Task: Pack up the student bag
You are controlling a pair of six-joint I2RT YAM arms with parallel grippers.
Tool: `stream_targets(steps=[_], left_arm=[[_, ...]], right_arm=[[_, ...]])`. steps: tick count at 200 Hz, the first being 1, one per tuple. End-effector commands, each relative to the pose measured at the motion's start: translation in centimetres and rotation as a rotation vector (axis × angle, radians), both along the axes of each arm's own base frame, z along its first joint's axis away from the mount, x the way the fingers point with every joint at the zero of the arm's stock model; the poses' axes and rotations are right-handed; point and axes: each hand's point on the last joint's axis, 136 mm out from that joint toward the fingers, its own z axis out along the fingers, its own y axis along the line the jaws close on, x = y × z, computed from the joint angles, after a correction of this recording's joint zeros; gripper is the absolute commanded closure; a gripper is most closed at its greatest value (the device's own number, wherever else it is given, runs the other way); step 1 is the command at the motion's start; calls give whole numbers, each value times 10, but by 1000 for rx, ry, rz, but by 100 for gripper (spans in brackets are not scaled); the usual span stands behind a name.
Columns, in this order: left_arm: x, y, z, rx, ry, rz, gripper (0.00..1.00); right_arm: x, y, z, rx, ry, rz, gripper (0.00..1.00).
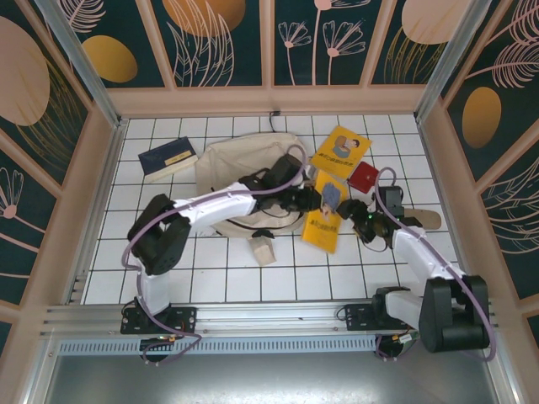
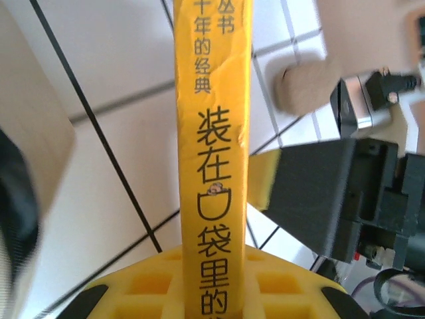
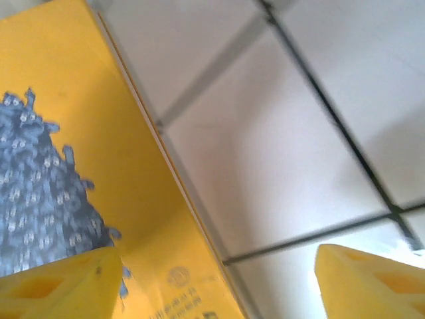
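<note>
Evidently the left gripper (image 2: 214, 292) is clamping the yellow book (image 2: 212, 133) beside the student bag (image 1: 229, 164), the right gripper (image 3: 219, 282) is gaping, and packing is seemingly just starting

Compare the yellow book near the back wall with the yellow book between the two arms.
The far yellow book lies flat on the tiles; the near yellow book has its spine clamped in the left hand. Nothing touches the far one; the open right hand is beside the near one. The far cover shows a cartoon figure, the near cover a blue-grey patch. Both are yellow.
</note>
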Motion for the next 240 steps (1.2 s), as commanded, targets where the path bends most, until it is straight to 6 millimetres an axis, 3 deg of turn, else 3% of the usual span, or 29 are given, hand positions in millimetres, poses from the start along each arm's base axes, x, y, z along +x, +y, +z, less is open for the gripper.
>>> stream_targets(steps=[1,38,50,54,84,126,154,240], left_arm=[[39,15,90,-134,-202,81,96],[69,42,146,-239,-292,273,96],[79,47,152,-275,-302,338,96],[77,51,169,-324,-320,356,96],[90,63,197,-448,-372,472,96],[89,85,221,-573,-425,568,95],[86,97,225,-606,-434,614,95],[76,107,234,-815,-297,669,97]], right_arm=[[33,19,79,87,-283,72,18],[42,52,150,366,-487,143,10],[41,65,164,459,-512,166,8],[41,68,168,484,-513,169,8],[45,83,170,580,-477,153,7],[50,89,169,632,-465,142,6],[53,96,178,692,-483,170,6],[64,112,215,837,-575,209,12]])
